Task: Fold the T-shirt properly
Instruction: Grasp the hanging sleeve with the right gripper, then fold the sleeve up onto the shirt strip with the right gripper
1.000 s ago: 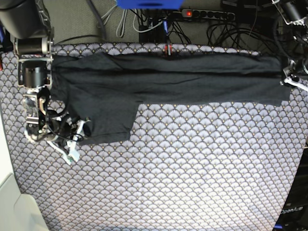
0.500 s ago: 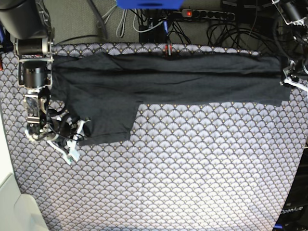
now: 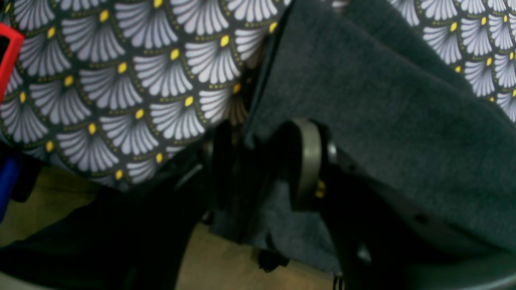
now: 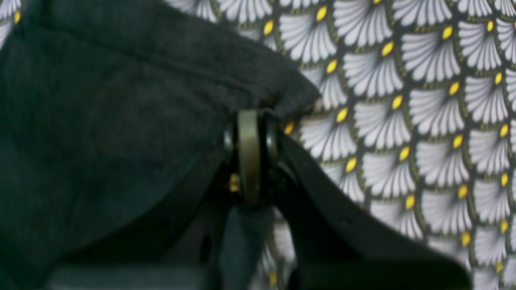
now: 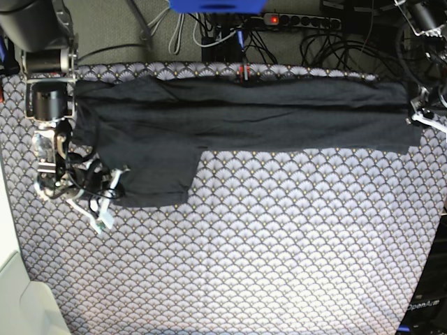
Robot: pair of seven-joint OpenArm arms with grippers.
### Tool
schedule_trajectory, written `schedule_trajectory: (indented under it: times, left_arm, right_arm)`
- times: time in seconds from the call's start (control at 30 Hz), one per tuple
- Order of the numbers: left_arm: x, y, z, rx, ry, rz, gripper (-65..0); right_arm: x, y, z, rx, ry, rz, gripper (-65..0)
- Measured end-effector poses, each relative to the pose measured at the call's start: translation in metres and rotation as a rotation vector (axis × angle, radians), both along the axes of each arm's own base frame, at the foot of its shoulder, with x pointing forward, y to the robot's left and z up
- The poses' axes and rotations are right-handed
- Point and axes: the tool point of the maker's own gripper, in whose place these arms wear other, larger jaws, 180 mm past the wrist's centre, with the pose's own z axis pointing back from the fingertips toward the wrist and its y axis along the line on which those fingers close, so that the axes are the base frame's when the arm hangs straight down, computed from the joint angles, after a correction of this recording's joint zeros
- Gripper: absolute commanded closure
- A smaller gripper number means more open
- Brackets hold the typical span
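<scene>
A: Charcoal knit, plain side up: the T-shirt (image 5: 237, 115) lies as a long band along the far edge of the surface (image 5: 279, 251), its long axis running side to side, with one sleeve flap hanging toward the near side at the base view's left.

B: And the right end effector (image 4: 250, 157)?

A: It sits at that flap's outer corner. In its wrist view the jaws are pressed together with a fold of the sleeve hem pinched between them, and dark fabric hangs out below the pads.

B: The left end effector (image 3: 266, 161)?

A: At the opposite end of the band, on the base view's right. Its jaws stand partly apart with the shirt's edge running between them; they are open over the fabric, gripping nothing, though the view is blurred.

B: So which relation matters next?

A: The shirt's body lies away from the right end effector, up and across the scallop-patterned cloth (image 4: 403, 121). My guess is that the flap has to travel toward the band, across its long axis. The right arm is the nearer one.
</scene>
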Motion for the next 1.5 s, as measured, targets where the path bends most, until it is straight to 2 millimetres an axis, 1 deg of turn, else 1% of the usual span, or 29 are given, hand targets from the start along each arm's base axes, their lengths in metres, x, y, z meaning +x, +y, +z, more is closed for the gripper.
schedule_trajectory:
  times: [0.07,0.17,0.23,0.3,0.37,0.53,0.63,0.67,0.73,0.87,1.0,1.1,1.17,1.23,1.3,1.37,1.43,1.5]
  left_arm:
    - [0.0,0.0,0.0,0.0,0.001,0.0,-23.4]
    - [0.0,0.0,0.0,0.0,-0.003,0.0,-23.4]
    - [0.0,-0.001,0.0,0.0,-0.003,0.0,-23.4]
    - [0.001,-0.001,0.0,-0.001,-0.005,0.001,-23.4]
    - [0.002,0.0,0.001,0.001,-0.007,0.001,-23.4]
    - [0.003,0.0,0.001,-0.001,-0.01,0.001,-23.4]
    - [0.003,0.0,0.001,0.002,-0.008,0.001,-23.4]
    - [0.003,0.0,0.001,0.0,-0.009,0.001,-23.4]
    - [0.003,0.0,0.001,0.0,-0.01,0.001,-23.4]
    - [0.003,0.0,0.002,0.0,-0.011,0.001,-23.4]
    - [0.003,0.0,0.001,0.0,-0.01,0.001,-23.4]
    - [0.003,0.0,0.001,0.0,-0.01,0.001,-23.4]
    - [0.003,0.0,0.001,0.0,-0.009,0.001,-23.4]
    - [0.003,0.001,0.002,0.003,-0.01,0.001,-23.4]
    - [0.003,0.003,0.003,0.007,-0.009,0.001,-23.4]
    - [0.003,0.004,0.004,0.01,-0.01,0.0,-23.4]
    - [0.003,0.004,0.004,0.01,-0.009,0.0,-23.4]
    - [0.003,0.004,0.004,0.01,-0.009,0.0,-23.4]
  right_arm:
    - [-0.01,-0.003,0.005,-0.055,-0.006,0.029,-0.7]
    - [-0.026,0.008,0.02,-0.085,-0.049,0.082,-0.7]
    - [-0.031,0.02,0.038,-0.108,-0.102,0.12,-0.7]
    - [-0.033,0.03,0.062,-0.13,-0.171,0.153,-0.7]
    - [-0.042,0.038,0.079,-0.157,-0.212,0.185,-0.7]
    - [-0.073,0.053,0.102,-0.212,-0.264,0.241,-0.7]
    - [-0.09,0.058,0.116,-0.2,-0.305,0.247,-0.7]
    - [-0.097,0.056,0.115,-0.201,-0.302,0.234,-0.7]
    - [-0.109,0.051,0.103,-0.195,-0.255,0.207,-0.7]
    - [-0.123,0.044,0.093,-0.198,-0.218,0.187,-0.7]
    - [-0.148,0.047,0.074,-0.177,-0.154,0.202,-0.7]
    - [-0.156,0.055,0.072,-0.134,-0.17,0.212,-0.7]
    - [-0.166,0.058,0.067,-0.112,-0.155,0.215,-0.7]
    - [-0.177,0.058,0.06,-0.109,-0.129,0.219,-0.7]
    - [-0.183,0.057,0.058,-0.09,-0.126,0.209,-0.7]
    - [-0.183,0.046,0.061,-0.087,-0.143,0.17,-0.7]
    - [-0.182,0.027,0.062,-0.127,-0.141,0.131,-0.7]
    - [-0.181,0.018,0.064,-0.14,-0.146,0.104,-0.7]
